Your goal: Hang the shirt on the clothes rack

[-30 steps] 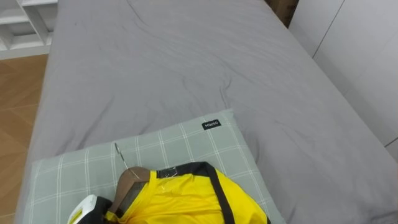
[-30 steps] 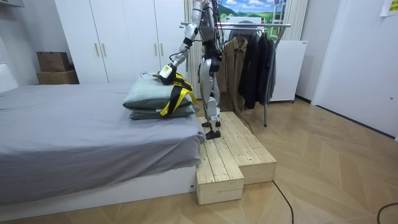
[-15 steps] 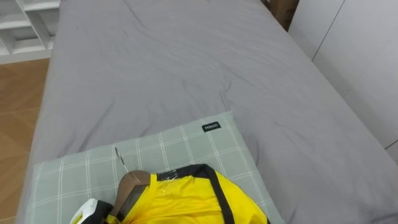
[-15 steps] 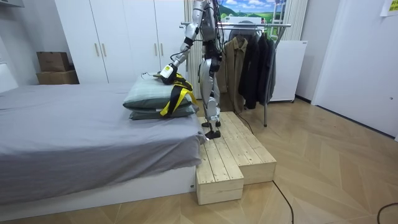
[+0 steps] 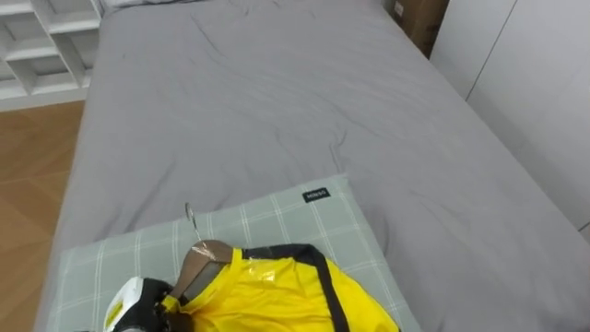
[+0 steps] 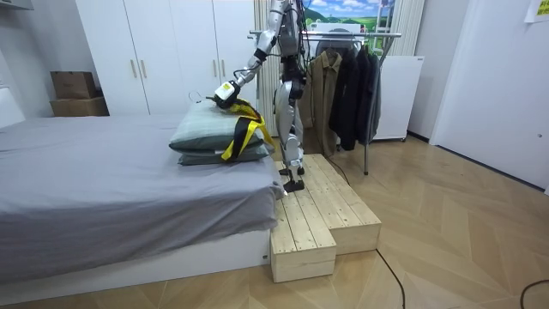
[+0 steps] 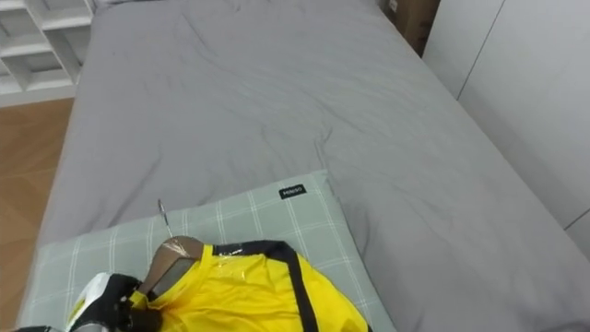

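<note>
Left hand (image 5: 140, 312) curled tight on 1 wooden hanger (image 5: 206, 255) w/ 1 yellow garment (image 5: 281, 297), atop 2 stacked pillows (image 6: 204, 135), 1 bed (image 5: 277, 101).

A pillow (image 5: 277, 217) is laid at the near edge of the bed (image 5: 277, 92); on its near part a garment (image 5: 277, 295) is spread, with the hanger (image 5: 207, 254) at the garment's left.

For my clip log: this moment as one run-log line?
left hand: gripping brown wooden hanger | yellow black-trimmed garment: on hanger, over green checked pillow | robot: on wooden platform beside grey bed
</note>
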Controlling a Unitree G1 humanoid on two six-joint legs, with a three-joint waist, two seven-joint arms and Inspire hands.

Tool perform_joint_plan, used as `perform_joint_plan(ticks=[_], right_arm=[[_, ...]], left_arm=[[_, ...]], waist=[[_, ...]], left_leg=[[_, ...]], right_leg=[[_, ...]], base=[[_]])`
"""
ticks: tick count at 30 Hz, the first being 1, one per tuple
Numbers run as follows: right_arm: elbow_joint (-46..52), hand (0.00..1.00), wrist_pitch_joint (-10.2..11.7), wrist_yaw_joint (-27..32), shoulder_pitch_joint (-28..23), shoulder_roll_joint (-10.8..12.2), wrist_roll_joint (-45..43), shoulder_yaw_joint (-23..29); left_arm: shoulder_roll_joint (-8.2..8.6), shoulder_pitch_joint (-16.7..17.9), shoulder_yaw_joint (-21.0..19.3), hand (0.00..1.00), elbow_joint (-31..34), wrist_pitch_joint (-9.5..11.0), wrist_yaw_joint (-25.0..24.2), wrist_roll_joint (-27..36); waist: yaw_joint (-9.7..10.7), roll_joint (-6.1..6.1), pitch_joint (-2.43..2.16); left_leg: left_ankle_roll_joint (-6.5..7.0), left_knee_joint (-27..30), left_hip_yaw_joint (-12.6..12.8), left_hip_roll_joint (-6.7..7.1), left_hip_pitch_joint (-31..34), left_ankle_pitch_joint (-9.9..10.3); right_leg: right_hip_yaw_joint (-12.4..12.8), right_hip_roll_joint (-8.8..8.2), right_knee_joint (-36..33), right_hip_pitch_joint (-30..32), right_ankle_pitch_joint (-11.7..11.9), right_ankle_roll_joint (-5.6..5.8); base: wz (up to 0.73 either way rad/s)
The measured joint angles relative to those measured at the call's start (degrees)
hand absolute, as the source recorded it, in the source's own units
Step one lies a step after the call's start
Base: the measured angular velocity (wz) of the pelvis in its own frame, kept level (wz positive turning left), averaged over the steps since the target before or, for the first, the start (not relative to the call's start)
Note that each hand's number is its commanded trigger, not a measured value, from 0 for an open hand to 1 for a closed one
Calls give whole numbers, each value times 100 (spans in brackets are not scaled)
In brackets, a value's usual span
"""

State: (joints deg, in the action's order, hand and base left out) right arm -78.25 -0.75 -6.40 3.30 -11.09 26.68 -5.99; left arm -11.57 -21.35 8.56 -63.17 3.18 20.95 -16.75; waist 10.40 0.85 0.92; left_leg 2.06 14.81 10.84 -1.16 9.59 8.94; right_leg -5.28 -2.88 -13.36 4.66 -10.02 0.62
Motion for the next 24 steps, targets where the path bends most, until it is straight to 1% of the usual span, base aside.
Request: perform_joint_plan(ticks=[2,3,5,6,8,11,13,15,17,20,21,23,24], right_arm=[[55,0,7,1,-67,0,17,61],[70,0,7,1,-58,0,16,60],[60,0,11,3,-125,-10,11,63],[60,0,11,5,-142,-18,15,62],[49,0,11,-1,-191,-48,22,108],[41,0,7,-14,-284,-50,18,285],[29,0,6,-25,-299,-62,-3,289],[34,0,4,-52,-354,-69,-3,298],[82,0,1,-4,-466,-68,26,338],[81,0,0,85,-579,-64,29,337],[79,0,0,98,-583,-63,30,338],[66,0,10,145,-574,-63,42,340],[61,0,12,150,-578,-63,41,344]], left_arm=[[-13,97,-93,100,453,46,134,-42],[-14,135,-111,100,578,56,155,-42],[-13,367,-99,100,1070,67,210,-59],[-13,419,-92,100,1183,68,213,-79],[-14,584,-101,100,1673,61,212,-165],[-18,644,-120,100,2234,63,211,-303],[-30,706,-171,100,2588,65,215,-301],[-76,848,-173,100,3052,64,217,-367],[-160,1121,-174,100,3679,72,259,-419],[-207,1316,-177,100,4115,87,366,-419],[-219,1339,-181,100,4195,87,375,-419],[-300,1468,-203,100,4433,96,439,-421],[-305,1490,-222,100,4466,96,449,-423]], waist=[[-10,17,-18],[-21,29,-24],[4,61,-45],[2,73,-53],[-1,120,-78],[-31,135,-82],[-79,138,-84],[-155,126,-86],[-217,118,-87],[-292,93,-82],[-303,88,-79],[-312,71,-73],[-317,68,-74]], left_leg=[[-3,0,-6,0,-38,2],[-3,5,-13,2,-40,2],[-3,7,-38,12,-135,2],[-4,8,-48,15,-155,2],[-5,38,-128,24,-205,2],[-11,50,-215,51,-316,3],[-15,13,-214,61,-423,0],[-24,-59,-208,74,-543,-8],[-30,-121,-195,90,-672,-12],[-33,-132,-211,98,-749,-10],[-33,-132,-214,98,-743,-10],[-34,-130,-219,97,-740,-10],[-35,-127,-220,97,-743,-9]], right_leg=[[-14,4,88,-91,0,0],[-17,4,91,-104,0,0],[-79,4,200,-277,-1,1],[-90,4,247,-324,-2,4],[-136,2,302,-422,-5,8],[-234,-6,370,-585,-17,22],[-229,-12,374,-675,-24,26],[-180,-13,381,-774,-36,30],[-180,-23,399,-902,-39,32],[-207,-23,473,-987,-40,32],[-202,-23,474,-986,-40,32],[-199,-19,478,-1021,-39,32],[-200,-19,478,-1025,-39,32]], base=[[0],[5],[10],[7],[11],[18],[0],[-6],[-2],[4],[5],[2],[0]])
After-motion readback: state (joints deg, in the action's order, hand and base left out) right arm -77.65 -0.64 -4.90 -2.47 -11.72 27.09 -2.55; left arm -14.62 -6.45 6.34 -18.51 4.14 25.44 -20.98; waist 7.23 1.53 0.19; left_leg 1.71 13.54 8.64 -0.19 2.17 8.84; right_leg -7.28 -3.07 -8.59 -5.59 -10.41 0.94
